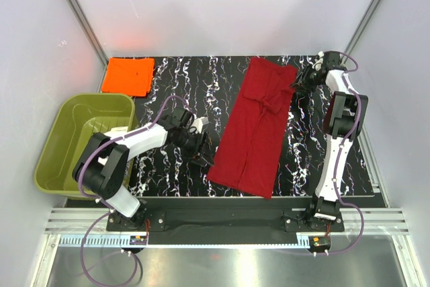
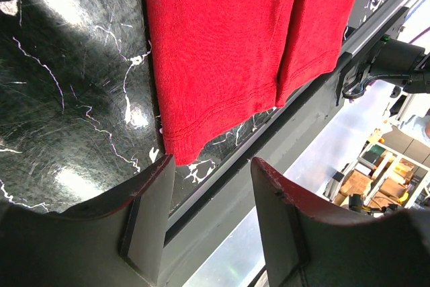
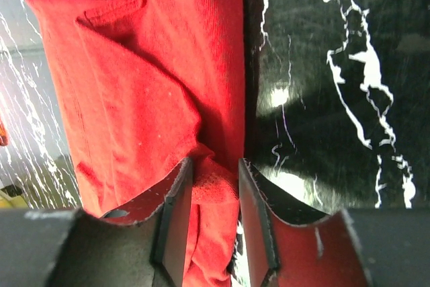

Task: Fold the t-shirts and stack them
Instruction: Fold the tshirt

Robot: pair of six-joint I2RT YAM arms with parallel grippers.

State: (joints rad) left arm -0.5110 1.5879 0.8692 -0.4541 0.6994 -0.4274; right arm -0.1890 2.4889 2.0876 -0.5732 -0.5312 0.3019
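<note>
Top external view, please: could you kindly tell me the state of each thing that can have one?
red t-shirt: folded into a long strip, lying flat.
orange t-shirt: folded, at the far left.
green tub: upright, looks empty.
left claw: open, holding nothing.
right claw: partly open at the red t-shirt's edge.

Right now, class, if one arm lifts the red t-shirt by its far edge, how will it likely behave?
Probably floppy: the red t-shirt already wrinkles and bunches near its far end, so it should sag and drape. Likely light: it is thin cloth lying flat. Unlikely to roll or tip.
</note>
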